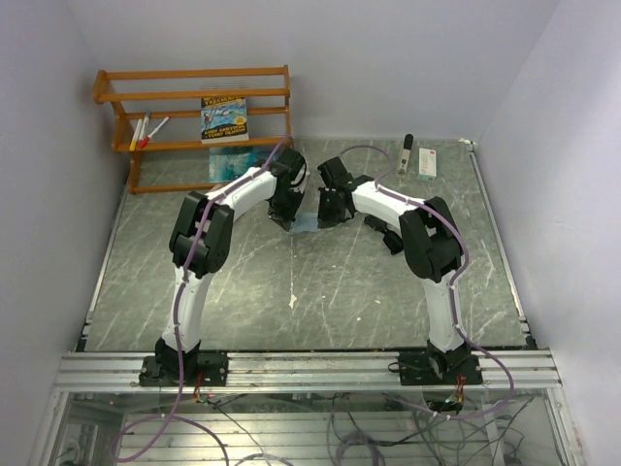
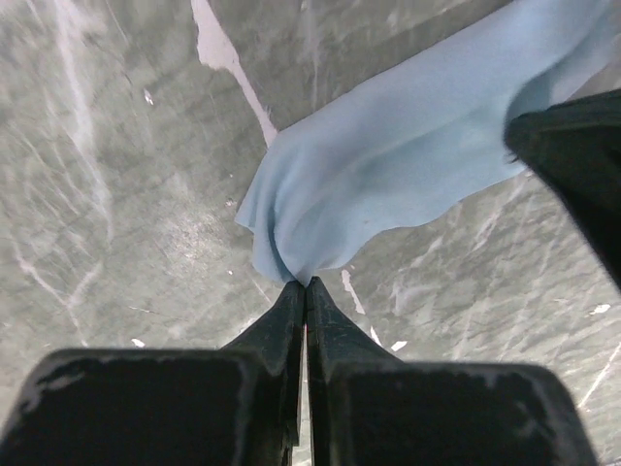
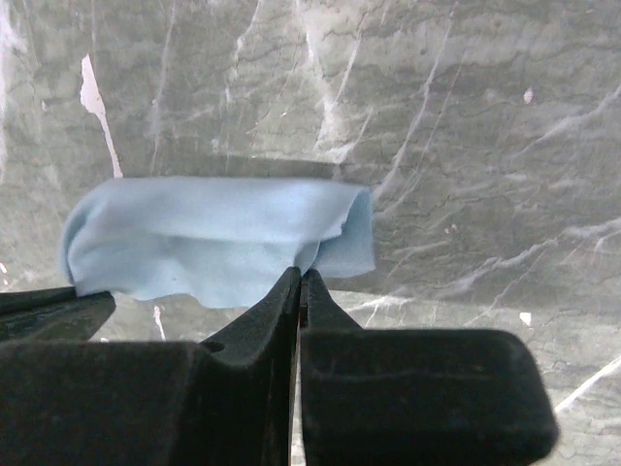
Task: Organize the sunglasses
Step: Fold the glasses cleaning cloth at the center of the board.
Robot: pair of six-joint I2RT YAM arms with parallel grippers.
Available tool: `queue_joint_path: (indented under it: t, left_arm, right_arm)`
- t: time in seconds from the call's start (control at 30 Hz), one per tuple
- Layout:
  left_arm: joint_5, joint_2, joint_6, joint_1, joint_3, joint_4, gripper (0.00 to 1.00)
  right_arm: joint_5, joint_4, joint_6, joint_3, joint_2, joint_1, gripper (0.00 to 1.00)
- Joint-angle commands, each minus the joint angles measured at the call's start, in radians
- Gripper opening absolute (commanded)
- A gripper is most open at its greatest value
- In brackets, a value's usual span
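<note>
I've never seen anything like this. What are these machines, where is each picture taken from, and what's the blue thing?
These are two robot arms bolted to a table. The wide picture looks down from above and behind them. The other two come from cameras on the wrists; the black shapes at the bottom are the grippers. The left gripper and right gripper are both shut on a blue cloth, each pinching an edge. At the back stands a shelf with a book.

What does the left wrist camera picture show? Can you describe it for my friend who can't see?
The left gripper is shut on one corner of a light blue cloth, which stretches away toward the upper right. Behind it is a grey table with white streaks.
</note>
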State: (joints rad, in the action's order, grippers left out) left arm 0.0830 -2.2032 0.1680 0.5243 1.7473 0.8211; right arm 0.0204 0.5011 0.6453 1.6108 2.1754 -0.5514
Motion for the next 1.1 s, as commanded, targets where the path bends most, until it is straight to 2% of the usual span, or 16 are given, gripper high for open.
queue_joint_path:
  t: [0.0, 0.4, 0.67, 0.93, 1.07]
  left_arm:
    - [0.030, 0.016, -0.045, -0.001, 0.095, 0.032, 0.07]
    - [0.051, -0.044, -0.071, -0.002, 0.235, 0.087, 0.07]
    - [0.021, -0.086, -0.090, -0.006, 0.277, 0.103, 0.07]
    - [-0.014, -0.103, -0.116, -0.021, 0.303, 0.095, 0.07]
    - [-0.006, -0.144, -0.128, -0.023, 0.369, 0.140, 0.07]
  right_arm:
    - [0.022, 0.059, -0.021, 0.051, -0.032, -0.009, 0.00]
    - [0.028, 0.150, -0.035, 0.181, 0.009, 0.015, 0.00]
    - [0.039, 0.249, -0.090, 0.328, 0.119, 0.050, 0.00]
    - [0.072, 0.234, -0.109, 0.321, 0.131, 0.093, 0.00]
    - [0.063, 0.208, -0.112, 0.307, 0.114, 0.094, 0.00]
